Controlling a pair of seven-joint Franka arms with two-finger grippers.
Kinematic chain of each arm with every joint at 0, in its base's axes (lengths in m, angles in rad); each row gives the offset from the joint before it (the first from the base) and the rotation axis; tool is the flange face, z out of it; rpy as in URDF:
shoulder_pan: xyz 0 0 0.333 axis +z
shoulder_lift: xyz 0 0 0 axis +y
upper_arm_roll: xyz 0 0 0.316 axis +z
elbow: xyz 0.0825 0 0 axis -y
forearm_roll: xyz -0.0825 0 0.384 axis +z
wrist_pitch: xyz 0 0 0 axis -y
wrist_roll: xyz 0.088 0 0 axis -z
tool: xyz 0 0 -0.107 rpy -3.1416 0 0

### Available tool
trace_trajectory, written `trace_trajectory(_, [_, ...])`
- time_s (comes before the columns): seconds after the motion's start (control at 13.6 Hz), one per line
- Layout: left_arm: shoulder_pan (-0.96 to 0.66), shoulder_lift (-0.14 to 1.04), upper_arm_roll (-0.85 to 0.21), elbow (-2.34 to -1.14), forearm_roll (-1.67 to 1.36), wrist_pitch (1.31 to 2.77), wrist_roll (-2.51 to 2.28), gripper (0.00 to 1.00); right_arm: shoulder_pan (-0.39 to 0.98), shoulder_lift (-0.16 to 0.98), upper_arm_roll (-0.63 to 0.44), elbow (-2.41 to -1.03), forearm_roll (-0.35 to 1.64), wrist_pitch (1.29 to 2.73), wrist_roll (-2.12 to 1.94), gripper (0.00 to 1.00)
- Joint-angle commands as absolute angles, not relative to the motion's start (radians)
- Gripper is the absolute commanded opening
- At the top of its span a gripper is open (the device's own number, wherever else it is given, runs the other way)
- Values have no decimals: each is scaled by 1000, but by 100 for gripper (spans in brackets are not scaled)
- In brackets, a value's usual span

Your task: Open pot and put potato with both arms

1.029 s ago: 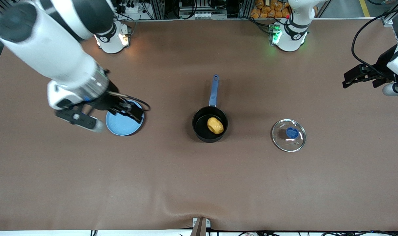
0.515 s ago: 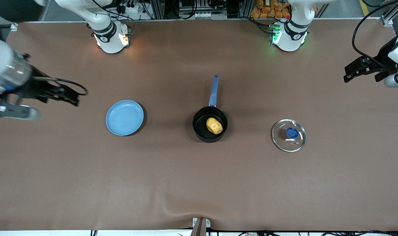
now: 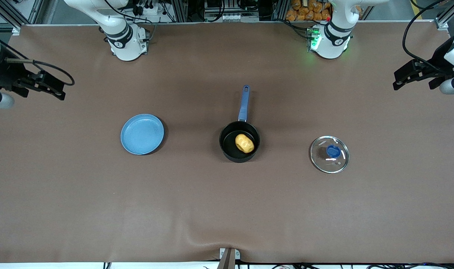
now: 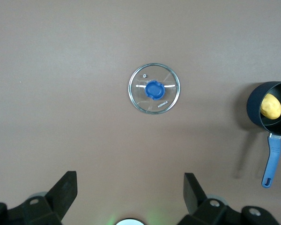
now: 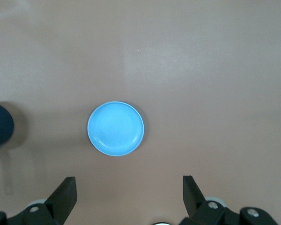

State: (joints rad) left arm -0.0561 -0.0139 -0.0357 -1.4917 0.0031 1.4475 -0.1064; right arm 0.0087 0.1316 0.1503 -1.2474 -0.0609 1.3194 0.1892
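Front view, from the right arm's end of the counter [image 3: 81, 209] to the left arm's end: the right gripper [image 3: 49, 87] hangs high over the bare brown surface at the right arm's end, well apart from everything on it. In the right wrist view its jaws stand wide open with nothing between them; the two black fingers [image 5: 65, 194] frame empty counter, and the light-blue plate [image 5: 115, 128] lies well off from them.

Next along the counter comes that plate [image 3: 142, 134], flat and bare. Toward the middle stands the pot [image 3: 227, 144], a small black saucepan with its lid off. Its long blue handle [image 3: 244, 103] points away from the front camera, toward the arms' bases. The potato [image 3: 244, 143] lies inside the pot, yellow-orange and lumpy, resting on the pot's floor.

Farther toward the left arm's end, the glass lid [image 3: 329, 154] lies flat on the counter, blue knob [image 3: 333, 151] up, well apart from the pot and slightly nearer the front camera.

The left gripper [image 3: 414, 74] hangs high over the left arm's end of the counter. In the left wrist view its jaws are spread wide and hold nothing; the black fingers [image 4: 68, 192] sit apart, with the lid [image 4: 154, 88] and the pot [image 4: 255, 105] well off from them.
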Motion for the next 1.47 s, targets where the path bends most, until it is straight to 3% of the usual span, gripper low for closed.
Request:
trace_trajectory(0.0, [-58,-20,-25,-1497,-34,1439,-83,100,-9,28,115,-1397,-46,1370,83,100])
trace_trajectory(0.22, [-43,-12,-25,-1497,-48,1440,-83,100,-5,-107,77,-1598,-38,1488,-1,100])
trace_trajectory(1.4, [-48,2,-31,-1497,-60,1526,-109,100,-18,-100,75,-1572,28,1479,-26,100])
